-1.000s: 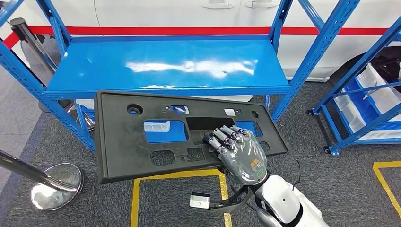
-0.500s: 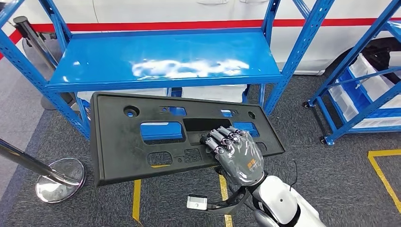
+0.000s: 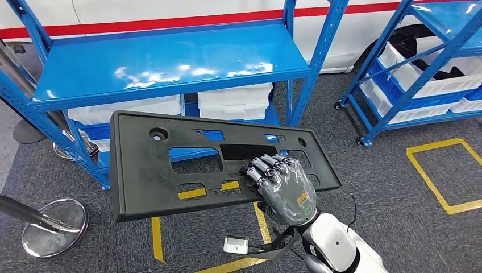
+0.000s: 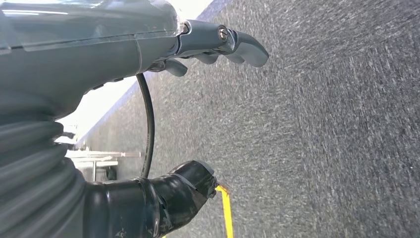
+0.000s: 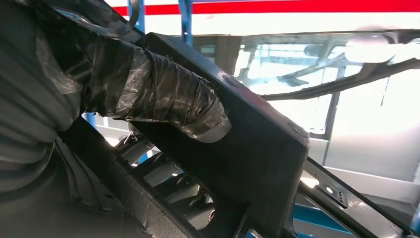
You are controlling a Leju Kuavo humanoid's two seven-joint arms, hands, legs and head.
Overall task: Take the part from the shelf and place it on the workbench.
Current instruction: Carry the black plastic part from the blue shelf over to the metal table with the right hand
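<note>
At the far left of the head view a chrome stanchion base [image 3: 54,226] stands on the grey carpet [image 3: 386,187]. The black plastic panel [image 3: 148,176], pierced with cut-outs, is held flat in the air in front of the blue shelf [image 3: 170,65], clear of its front edge. The right hand [image 3: 281,185] grips the panel right of its centre, fingers [image 3: 262,168] curled against its face. The left hand [image 4: 148,99] hangs above carpet, fingers apart, holding nothing.
</note>
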